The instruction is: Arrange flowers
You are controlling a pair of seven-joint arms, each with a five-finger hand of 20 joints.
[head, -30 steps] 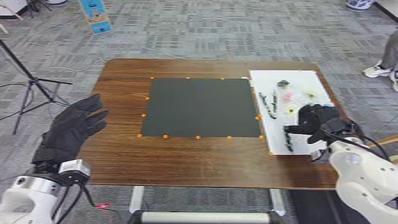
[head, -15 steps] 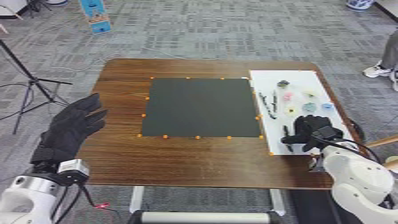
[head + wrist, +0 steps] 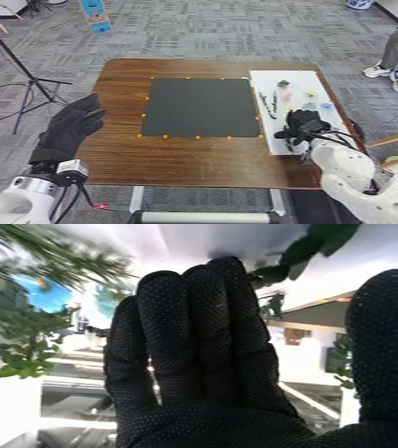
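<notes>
And here's the brown wooden desk (image 3: 204,162), widest thing in play, with the dark square panel (image 3: 200,107) laid out across its middle! Along the right side runs the long white board (image 3: 298,77), and that's where the flowers are.

Over on the left, the left hand (image 3: 67,130) hangs by the desk's edge, fingers straight and slightly spread, thumb standing apart. Now to the right hand (image 3: 306,124), over the near part of the white board, and look at that wrist view: fingers (image 3: 169,334) straight and pressed together side by side, thumb well clear of them! Needle-leaved greenery (image 3: 58,254) sits off the little-finger side, while rounded green leaves (image 3: 330,241) show past the tips, toward the thumb.

Back on the board, two slender dark sprigs (image 3: 274,102) run side by side down its left part. To their right come the blossoms: a dark one (image 3: 283,83) at the far end, then pink (image 3: 287,95), yellowish (image 3: 311,93), teal (image 3: 309,106), and blue (image 3: 327,106) near the right edge. Smallest of all, little orange markers (image 3: 198,137) dot the panel's rim!
</notes>
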